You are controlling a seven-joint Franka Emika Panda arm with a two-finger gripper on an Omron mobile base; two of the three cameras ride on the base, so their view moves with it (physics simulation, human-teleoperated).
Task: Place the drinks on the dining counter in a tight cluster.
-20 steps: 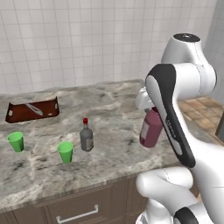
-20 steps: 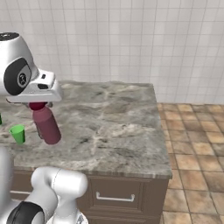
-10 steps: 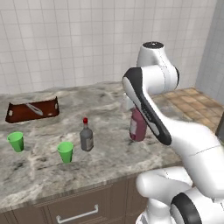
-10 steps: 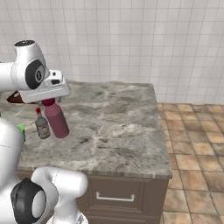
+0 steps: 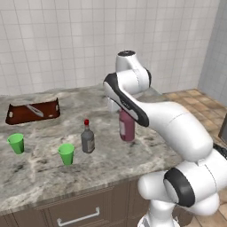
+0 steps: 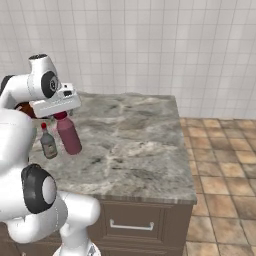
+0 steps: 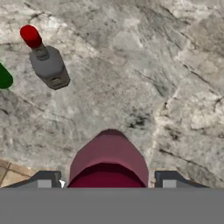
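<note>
Maroon bottle, rigid, smooth and top-heavy, pinched at its neck by the gripper beside the red-capped bottle on the tabletop

Maroon bottle w/ maroon cap. Left of it, grey-brown glass bottle w/ red cap (label too small to read). Further left, two bright green cups. Beyond the grey-brown bottle, dark reddish-brown tray. Counter grey-beige marbled over dark brown drawers, silver handles; wall tiles plain white.
</note>
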